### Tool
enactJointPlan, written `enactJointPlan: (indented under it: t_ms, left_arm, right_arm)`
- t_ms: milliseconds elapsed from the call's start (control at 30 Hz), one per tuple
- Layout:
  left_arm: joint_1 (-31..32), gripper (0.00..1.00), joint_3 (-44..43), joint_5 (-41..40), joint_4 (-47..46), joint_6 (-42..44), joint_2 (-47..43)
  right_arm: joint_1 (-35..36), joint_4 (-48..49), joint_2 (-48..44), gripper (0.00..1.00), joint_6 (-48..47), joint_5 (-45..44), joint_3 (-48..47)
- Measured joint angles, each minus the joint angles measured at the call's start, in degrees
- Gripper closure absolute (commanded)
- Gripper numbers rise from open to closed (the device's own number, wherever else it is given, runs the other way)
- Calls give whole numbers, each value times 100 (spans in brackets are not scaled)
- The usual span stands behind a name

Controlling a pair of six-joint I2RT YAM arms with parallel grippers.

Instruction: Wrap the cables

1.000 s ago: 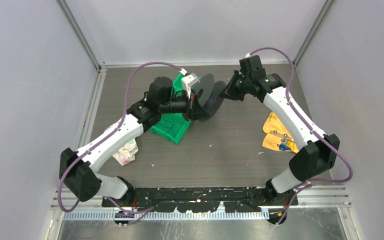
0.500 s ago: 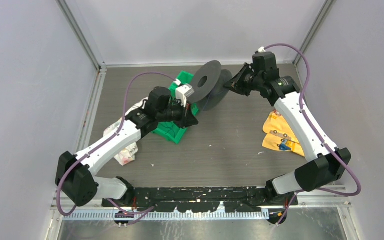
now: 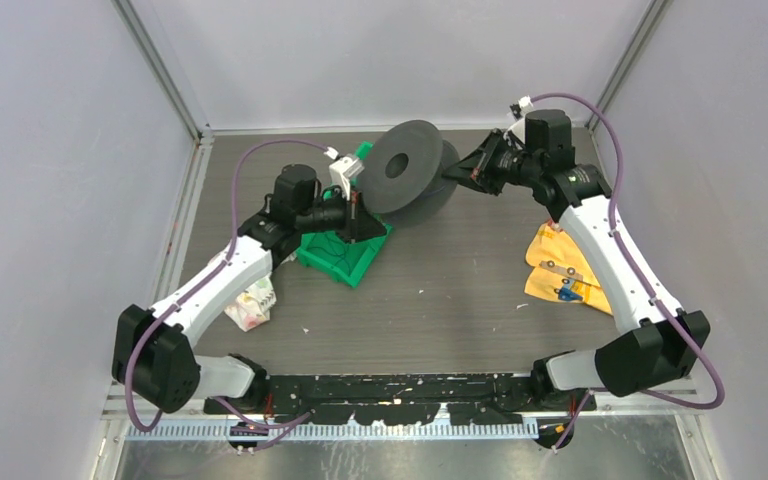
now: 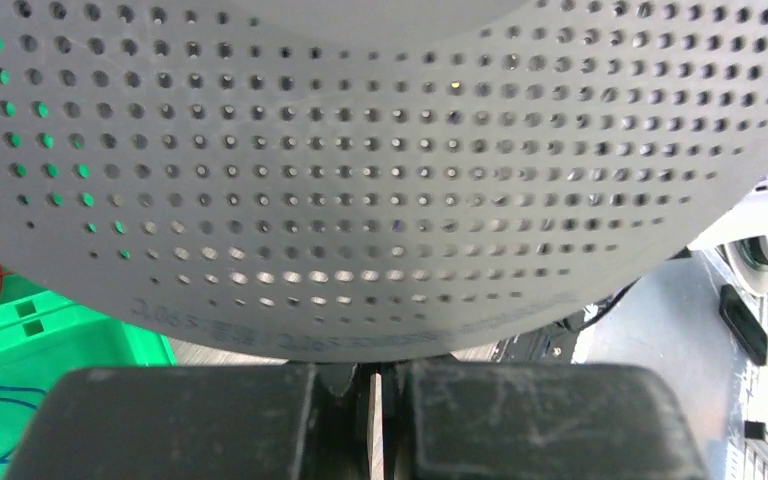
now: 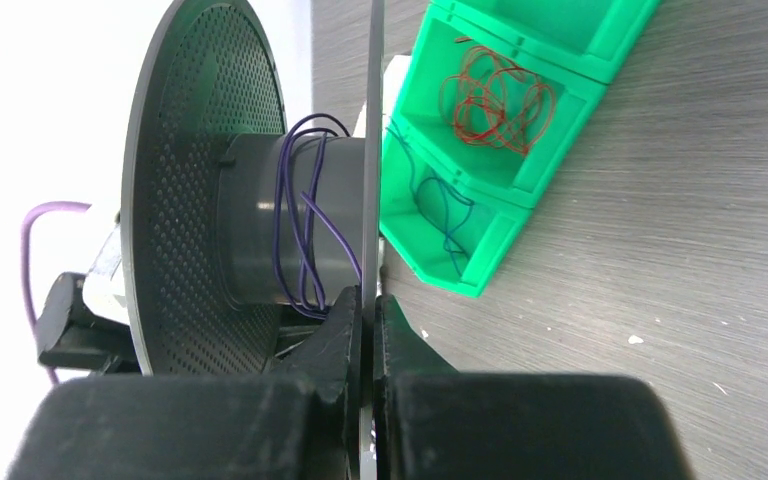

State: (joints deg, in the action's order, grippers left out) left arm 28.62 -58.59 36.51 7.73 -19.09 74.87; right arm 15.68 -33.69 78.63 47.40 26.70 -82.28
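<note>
The right hand pinches the thin rim of the black holey plastic spool. The left hand is closed tight just below, maybe touching it. Thin dark cables loop loosely round its middle; a tilt could slip them off.

Soft, even light came from overhead, leaving only faint shadows on the bench. Behind the spool the right wrist view was blown out white. The near jaws looked dark and slightly blurred in both wrist views.
</note>
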Motion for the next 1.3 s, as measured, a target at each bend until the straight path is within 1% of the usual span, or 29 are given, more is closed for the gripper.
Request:
enactJointPlan:
  t_ms: [133, 333, 467, 533, 600, 633, 733, 833, 933, 1033, 1133, 1300]
  left_arm:
    - [-164, 100, -4, 439, 17, 76, -107]
    - [-363, 100, -363, 1123, 590, 468, -570]
    - [-431, 100, -619, 1775, 511, 254, -745]
    - [-433, 100, -616, 2050, 195, -101, -780]
    - [-433, 100, -492, 2144, -380, -542, -809]
    - [-433, 100, -317, 2131, -824, -800, -859]
    - [-433, 100, 334, 1884, -1919, -1478, -1099]
    - [-431, 100, 686, 1617, -2487, -1930, -1248]
    - [-426, 100, 758, 1364, -3008, -2334, -1287]
    - [-426, 100, 822, 1207, -3591, -2778, -1294]
    - [-433, 100, 835, 1038, -4120, -3193, -1248]
    - [-501, 100, 741, 999, -4207, -3508, -1141]
  right_arm:
    - [-96, 549, -181, 99, 175, 485, 348]
    - [-210, 1790, -225, 100, 1016, 1394, 1051]
    - [-232, 2367, -225, 100, 1617, 1768, 1266]
    - [-232, 2688, -225, 100, 1915, 1884, 1320]
    - [-227, 3134, -225, 99, 2234, 1923, 1423]
    - [-225, 3399, -225, 99, 2415, 1954, 1493]
    - [-188, 4140, -225, 99, 2944, 2103, 1744]
    - [-153, 4767, -214, 99, 3375, 2127, 1956]
    - [-168, 5368, -199, 99, 3797, 2116, 2118]
    - [-181, 5663, -175, 99, 4015, 2114, 2153]
    - [-175, 5761, -175, 99, 4039, 2218, 2210]
    - [-149, 5654, -177, 100, 3849, 2417, 2260]
